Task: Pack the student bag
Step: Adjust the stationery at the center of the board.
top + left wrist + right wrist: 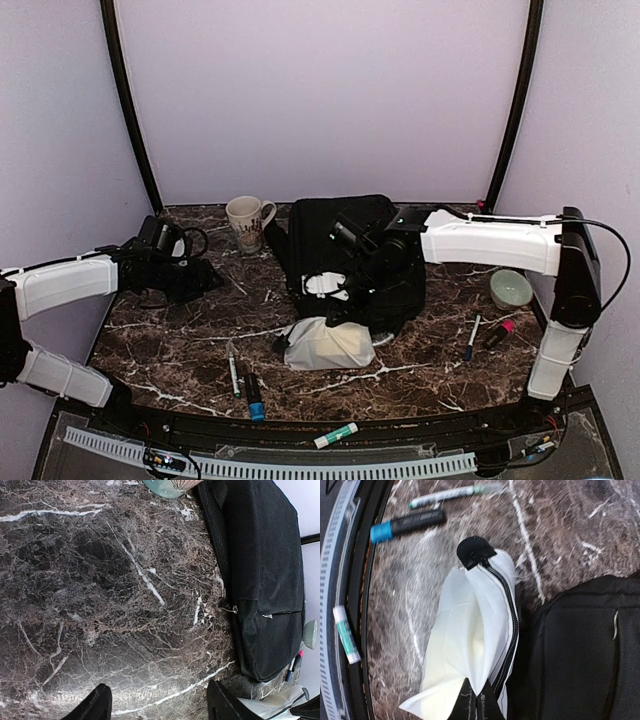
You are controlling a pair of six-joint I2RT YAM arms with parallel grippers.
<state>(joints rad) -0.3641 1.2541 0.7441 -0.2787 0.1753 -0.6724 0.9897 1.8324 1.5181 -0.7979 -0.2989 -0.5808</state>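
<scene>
The student bag [318,232] lies flat at the middle back of the table [180,340], with the right arm stretched across it. No open mouth shows in any view, and the arm hides part of its top.

Against the bag's near edge sits a white pouch [465,630], zip side up. The right gripper [475,705] is closed, and its tips seem to pinch the pouch fabric beside the zip. The left gripper [159,700] hangs open over bare table left of the bag, holding nothing.

The hold on the pouch looks thin, a nip of cloth near the middle of one long edge, so a lift could let it slide free or swing and sag. If the bag is zipped shut, the pouch would only be pushed against it, and the soft bag could shift with no second hand steadying it.

A mug [248,222] stands just left of the bag's back corner, and a bowl [510,288] sits to its right. A pen [472,338] and a pink marker [500,333] lie nearby. A blue-capped marker [407,524] and a thin pen [452,494] lie near the pouch, and a glue stick [346,635] rests on the front ledge. None of these blocks the pouch.
</scene>
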